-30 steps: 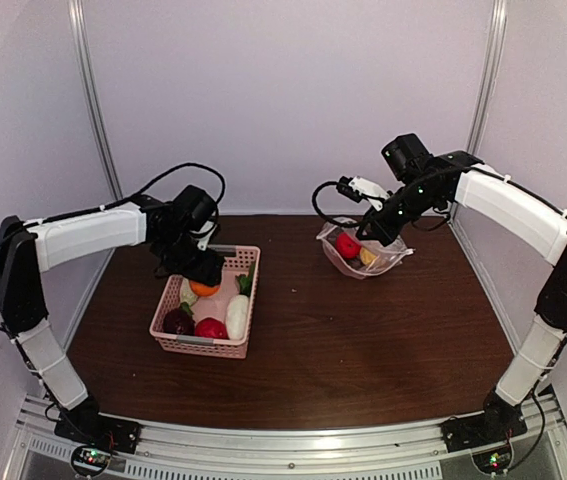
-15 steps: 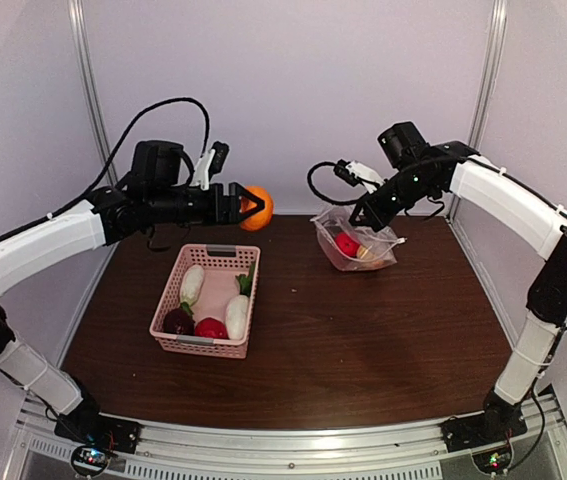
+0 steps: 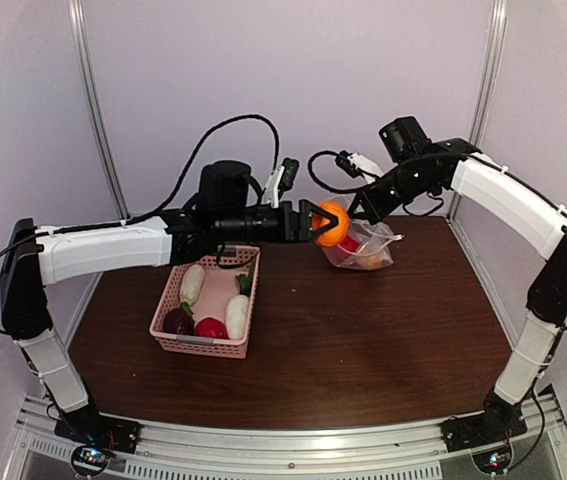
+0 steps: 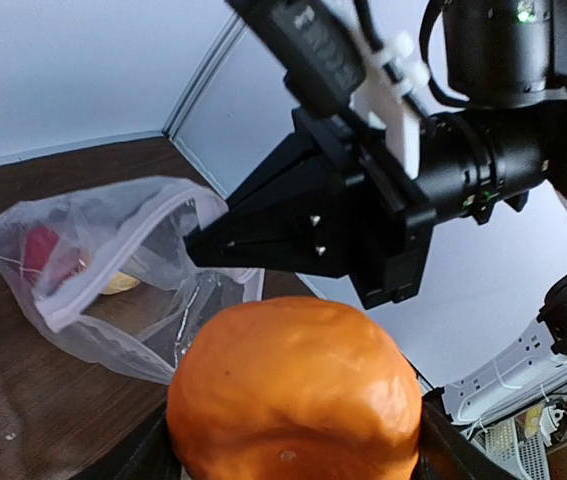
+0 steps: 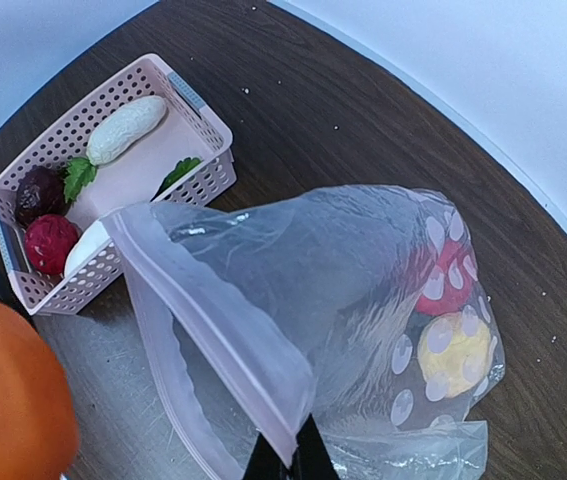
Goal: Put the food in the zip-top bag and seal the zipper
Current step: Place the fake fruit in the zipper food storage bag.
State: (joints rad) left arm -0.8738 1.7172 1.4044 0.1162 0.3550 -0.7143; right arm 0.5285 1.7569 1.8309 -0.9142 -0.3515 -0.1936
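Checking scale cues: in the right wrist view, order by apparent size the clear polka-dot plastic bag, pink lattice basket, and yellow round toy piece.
Clear polka-dot plastic bag, largest
Pink lattice basket
Yellow round toy piece, smallest

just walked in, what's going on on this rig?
The left gripper holds an orange toy fruit in the air at the mouth of the zip-top bag. The right gripper pinches the bag's rim, holding it open. A red piece and a yellow piece lie inside. Two white radishes, a maroon piece and a second red one sit in the pink basket.
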